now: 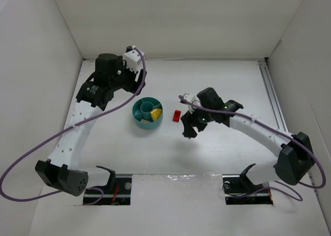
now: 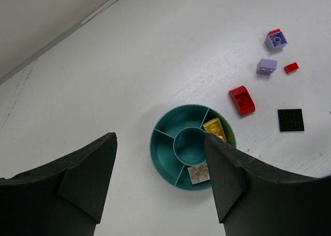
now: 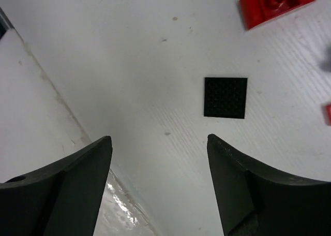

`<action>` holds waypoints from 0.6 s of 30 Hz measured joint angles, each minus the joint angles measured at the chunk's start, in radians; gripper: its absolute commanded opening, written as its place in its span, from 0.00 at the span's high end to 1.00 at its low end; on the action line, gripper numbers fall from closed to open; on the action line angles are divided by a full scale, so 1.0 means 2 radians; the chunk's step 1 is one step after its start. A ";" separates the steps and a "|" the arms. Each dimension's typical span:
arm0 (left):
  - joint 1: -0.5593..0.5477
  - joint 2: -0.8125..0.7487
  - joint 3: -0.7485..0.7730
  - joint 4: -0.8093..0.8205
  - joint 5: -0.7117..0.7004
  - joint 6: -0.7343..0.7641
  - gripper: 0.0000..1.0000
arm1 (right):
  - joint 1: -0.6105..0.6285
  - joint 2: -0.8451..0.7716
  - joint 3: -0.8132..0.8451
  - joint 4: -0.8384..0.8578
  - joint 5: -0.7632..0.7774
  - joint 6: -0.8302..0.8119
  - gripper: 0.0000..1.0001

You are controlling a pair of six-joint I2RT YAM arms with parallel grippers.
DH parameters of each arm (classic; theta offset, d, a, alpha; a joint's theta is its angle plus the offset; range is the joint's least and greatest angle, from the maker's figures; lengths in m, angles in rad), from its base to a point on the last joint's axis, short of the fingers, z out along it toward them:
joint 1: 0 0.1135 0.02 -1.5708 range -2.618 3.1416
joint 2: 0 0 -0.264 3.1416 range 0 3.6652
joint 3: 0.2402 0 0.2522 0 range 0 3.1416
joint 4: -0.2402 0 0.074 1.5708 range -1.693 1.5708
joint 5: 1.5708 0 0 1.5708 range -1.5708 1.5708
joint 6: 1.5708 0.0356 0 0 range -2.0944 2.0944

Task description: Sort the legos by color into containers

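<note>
Teal round plastic dish [image 2: 173,127], split into wedges around a central cup, sits on the white table [image 1: 207,80] near the middle of the overhead view. In the left wrist view it lies low and centre. A yellow studded brick [image 2: 214,128] is in its right wedge and an off-white studded brick [image 2: 199,172] in its lower wedge; the cup and the left wedges hold nothing. To the dish's upper right, loose on the table, lie a red curved brick [image 2: 242,100], a black square flat plate [image 2: 290,120], a lavender brick [image 2: 267,66], a small red piece [image 2: 291,67] and, near the top right, a purple brick with a red piece on top [image 2: 275,40]. The left gripper [image 2: 160,158] hangs above the dish, fingers spread wide, gripping nothing. The right gripper [image 3: 159,143] is likewise wide apart and empty, with the black plate just beyond its fingertips.
</note>
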 measured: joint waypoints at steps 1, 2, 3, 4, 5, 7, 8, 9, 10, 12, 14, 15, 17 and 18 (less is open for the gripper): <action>0.000 0.001 0.000 0.002 -0.007 -0.004 0.33 | 0.011 0.006 -0.002 -0.003 0.005 -0.001 0.21; 0.000 0.001 -0.001 0.002 -0.011 -0.008 0.33 | 0.020 0.018 0.000 -0.009 0.011 -0.001 0.22; 0.000 0.001 -0.002 0.002 -0.015 -0.011 0.33 | 0.026 0.034 0.005 -0.017 0.019 -0.002 0.22; 0.000 0.001 -0.003 0.003 -0.021 -0.013 0.33 | 0.029 0.056 0.012 -0.024 0.028 -0.002 0.22; 0.000 0.001 -0.004 0.003 -0.023 -0.015 0.32 | 0.030 0.076 0.021 -0.032 0.036 0.000 0.22; 0.000 0.001 -0.006 0.005 -0.027 -0.019 0.32 | 0.031 0.116 0.041 -0.042 0.056 0.003 0.22; 0.000 0.001 -0.007 0.006 -0.029 -0.021 0.32 | 0.031 0.130 0.048 -0.046 0.067 0.005 0.21; 0.000 0.001 -0.009 0.005 -0.030 -0.022 0.32 | 0.031 0.140 0.052 -0.049 0.076 0.006 0.21; 0.000 0.001 -0.011 0.007 -0.031 -0.023 0.32 | 0.031 0.146 0.056 -0.052 0.085 0.008 0.21; 0.000 0.000 -0.015 0.009 -0.033 -0.025 0.32 | 0.032 0.151 0.062 -0.059 0.101 0.008 0.19; 0.000 0.000 -0.018 0.010 -0.035 -0.026 0.32 | 0.034 0.153 0.065 -0.061 0.116 0.009 0.18; 0.000 0.000 -0.020 0.011 -0.036 -0.026 0.32 | 0.035 0.154 0.066 -0.061 0.122 0.009 0.18; 0.000 0.000 -0.021 0.012 -0.036 -0.026 0.32 | 0.038 0.161 0.068 -0.061 0.132 0.009 0.15; 0.000 0.000 -0.021 0.012 -0.037 -0.026 0.32 | 0.039 0.165 0.068 -0.061 0.135 0.009 0.15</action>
